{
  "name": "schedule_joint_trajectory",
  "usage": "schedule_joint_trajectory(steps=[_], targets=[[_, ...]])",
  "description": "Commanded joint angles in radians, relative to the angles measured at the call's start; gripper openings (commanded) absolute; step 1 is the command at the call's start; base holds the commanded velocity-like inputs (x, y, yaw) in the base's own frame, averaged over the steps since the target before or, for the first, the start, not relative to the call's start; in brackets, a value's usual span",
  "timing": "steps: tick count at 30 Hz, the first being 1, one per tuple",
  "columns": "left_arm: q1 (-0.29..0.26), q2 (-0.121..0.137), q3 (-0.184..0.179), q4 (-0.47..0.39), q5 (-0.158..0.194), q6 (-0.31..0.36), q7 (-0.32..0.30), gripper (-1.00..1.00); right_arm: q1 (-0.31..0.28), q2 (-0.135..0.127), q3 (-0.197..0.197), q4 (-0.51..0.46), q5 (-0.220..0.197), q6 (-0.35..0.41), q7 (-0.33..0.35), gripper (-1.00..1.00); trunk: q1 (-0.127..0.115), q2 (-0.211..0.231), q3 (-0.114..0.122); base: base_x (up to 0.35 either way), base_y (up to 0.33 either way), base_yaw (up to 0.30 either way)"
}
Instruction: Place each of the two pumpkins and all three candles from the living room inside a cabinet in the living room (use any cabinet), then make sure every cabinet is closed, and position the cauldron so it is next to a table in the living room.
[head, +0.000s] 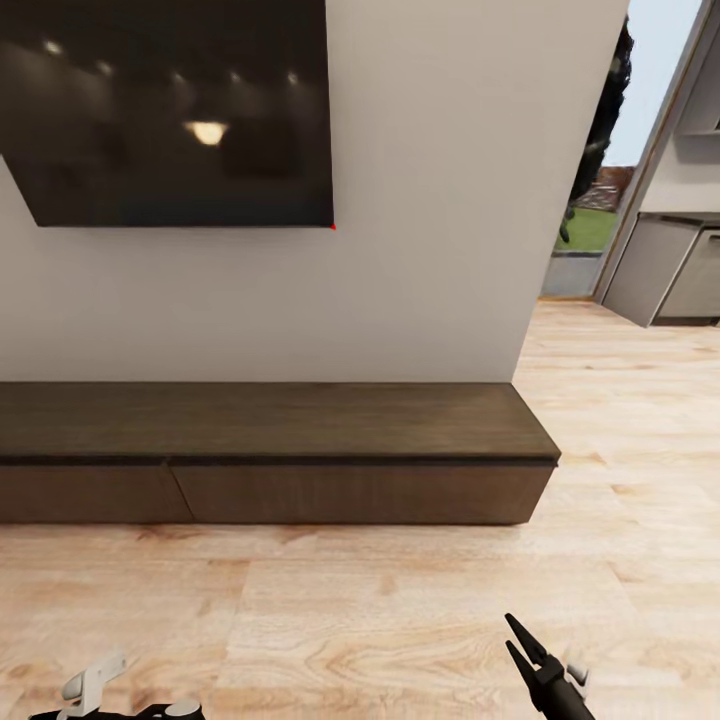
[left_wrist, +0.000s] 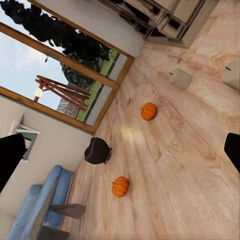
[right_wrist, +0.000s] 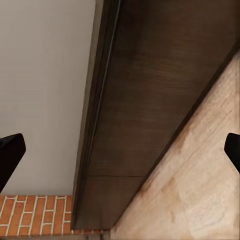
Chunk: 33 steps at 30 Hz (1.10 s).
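I've got the cabinet (head: 270, 450) straight ahead in the head view, long and low and dark brown against the white wall (head: 430, 250), both visible drawer fronts flush and shut, its top bare. The black TV (head: 170, 110) hangs above its left part. My right wrist camera looks along that same cabinet (right_wrist: 150, 110) front, wood floor (right_wrist: 200, 190) beside it and a strip of red brick (right_wrist: 35, 215) past its end. Through the left wrist camera I see the two pumpkins lying on the plank floor (left_wrist: 190, 165), one pumpkin (left_wrist: 148, 111) farther out, the other pumpkin (left_wrist: 120, 186) close to the cauldron (left_wrist: 97, 150), which sits just beside it toward the big window (left_wrist: 60, 70). One candle (left_wrist: 180, 78) stands upright further off, near the grey kitchen units (left_wrist: 165, 20). The blue sofa (left_wrist: 42, 205) and the grey table (left_wrist: 55, 220) edge in by the cauldron. Right gripper (head: 522, 640): fingers spread wide, nothing between them. Left gripper (left_wrist: 120, 150): its fingertips (left_wrist: 10, 155) stand far apart at the frame edges, empty as well.
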<state>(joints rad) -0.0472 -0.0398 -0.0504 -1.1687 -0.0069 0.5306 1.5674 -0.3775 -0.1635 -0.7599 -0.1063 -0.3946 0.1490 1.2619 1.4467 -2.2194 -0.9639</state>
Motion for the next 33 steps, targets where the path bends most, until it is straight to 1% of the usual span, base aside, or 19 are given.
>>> schedule_joint_trajectory(steps=[1, 7, 23, 25, 27, 29, 31, 33], targets=[[0.0, 0.0, 0.0, 0.0, -0.001, 0.005, 0.003, 1.0, 0.0, -0.002, 0.005, 0.0, -0.01, 0.01, 0.003, 1.0, 0.004, -0.008, -0.004, 0.0, 0.0, 0.0], [0.0, 0.0, 0.0, 0.0, -0.002, -0.005, 0.003, 1.0, 0.0, -0.003, 0.005, 0.0, -0.01, 0.01, 0.004, 1.0, 0.027, -0.05, -0.023, 0.0, 0.0, 0.0], [0.0, 0.0, 0.0, 0.001, -0.003, -0.006, 0.003, 1.0, 0.0, -0.003, 0.005, 0.0, -0.01, 0.009, 0.006, 1.0, 0.088, -0.162, -0.073, 0.0, 0.0, 0.0], [0.0, 0.0, 0.0, 0.001, -0.004, -0.006, 0.003, 1.0, 0.0, -0.004, 0.004, 0.0, -0.01, 0.008, 0.023, 1.0, 0.096, -0.176, -0.079, 0.0, 0.0, 0.0], [0.0, 0.0, 0.0, 0.002, -0.004, -0.007, 0.003, 1.0, 0.004, -0.005, 0.004, 0.0, -0.01, 0.007, 0.067, 1.0, 0.103, -0.19, -0.086, 0.0, 0.0, 0.0], [0.0, -0.001, 0.0, 0.002, -0.004, -0.007, 0.003, 1.0, 0.018, -0.014, -0.009, 0.0, -0.01, 0.007, 0.142, 1.0, 0.111, -0.204, -0.092, 0.0, 0.0, 0.0], [0.0, -0.001, 0.0, 0.003, -0.004, -0.007, 0.003, 1.0, 0.025, -0.02, -0.021, 0.0, -0.009, 0.009, 0.179, 1.0, 0.119, -0.218, -0.098, 0.0, 0.0, 0.0], [0.0, -0.001, 0.0, 0.003, -0.005, -0.007, 0.003, 1.0, 0.029, -0.023, -0.028, 0.0, -0.009, 0.011, 0.199, 1.0, 0.126, -0.232, -0.104, 0.0, 0.0, 0.0]])
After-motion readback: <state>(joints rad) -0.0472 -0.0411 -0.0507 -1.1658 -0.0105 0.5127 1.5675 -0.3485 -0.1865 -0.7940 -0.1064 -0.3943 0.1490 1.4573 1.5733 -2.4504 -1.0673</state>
